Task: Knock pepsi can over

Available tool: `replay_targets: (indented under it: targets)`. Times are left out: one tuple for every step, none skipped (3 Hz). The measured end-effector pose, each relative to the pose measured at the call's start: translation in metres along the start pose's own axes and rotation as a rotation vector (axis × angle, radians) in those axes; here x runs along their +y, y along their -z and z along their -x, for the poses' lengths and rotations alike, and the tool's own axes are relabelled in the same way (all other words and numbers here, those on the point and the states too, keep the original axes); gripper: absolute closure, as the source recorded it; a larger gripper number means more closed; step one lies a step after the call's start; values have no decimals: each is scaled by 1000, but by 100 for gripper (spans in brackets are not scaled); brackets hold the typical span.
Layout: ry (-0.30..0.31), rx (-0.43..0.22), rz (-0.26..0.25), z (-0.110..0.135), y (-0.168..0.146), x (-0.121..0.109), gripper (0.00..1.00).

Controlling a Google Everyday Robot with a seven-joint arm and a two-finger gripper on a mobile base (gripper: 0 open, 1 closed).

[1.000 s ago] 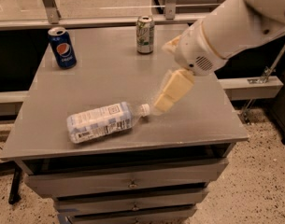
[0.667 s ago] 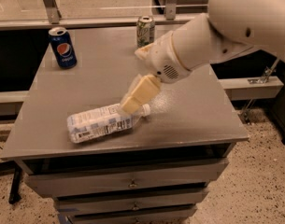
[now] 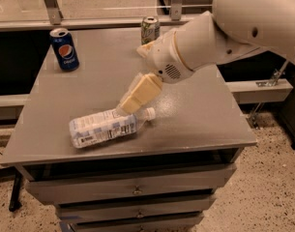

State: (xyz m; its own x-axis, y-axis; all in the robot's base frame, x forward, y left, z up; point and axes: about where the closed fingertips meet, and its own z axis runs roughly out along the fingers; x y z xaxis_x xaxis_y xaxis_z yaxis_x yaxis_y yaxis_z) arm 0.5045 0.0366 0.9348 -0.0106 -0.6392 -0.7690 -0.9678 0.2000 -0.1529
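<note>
The pepsi can [image 3: 65, 49], dark blue with a round logo and a silver top, stands upright at the far left corner of the grey table [image 3: 200, 124]. My gripper [image 3: 137, 94], with cream-coloured fingers, hangs over the middle of the table, just above the neck end of a lying clear plastic bottle [image 3: 106, 127]. It is well to the right of the pepsi can and nearer the front. The white arm reaches in from the upper right.
A pale green-and-silver can [image 3: 150, 29] stands upright at the far edge, partly behind the arm. The clear bottle with a white label lies on its side near the front. The table has drawers [image 3: 137, 190] below. A railing runs behind the table.
The arm and gripper have moved left across the table, from right of the bottle's cap to above its neck. The cans and the bottle have not moved.
</note>
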Motion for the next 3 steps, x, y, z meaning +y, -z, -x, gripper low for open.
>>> replay_targets:
  targets:
    - [-6, -12, -10, 2, -3, 0, 0]
    - [-35, -79, -25, 7, -28, -10, 0]
    - [-76, -188, -63, 20, -64, -39, 0]
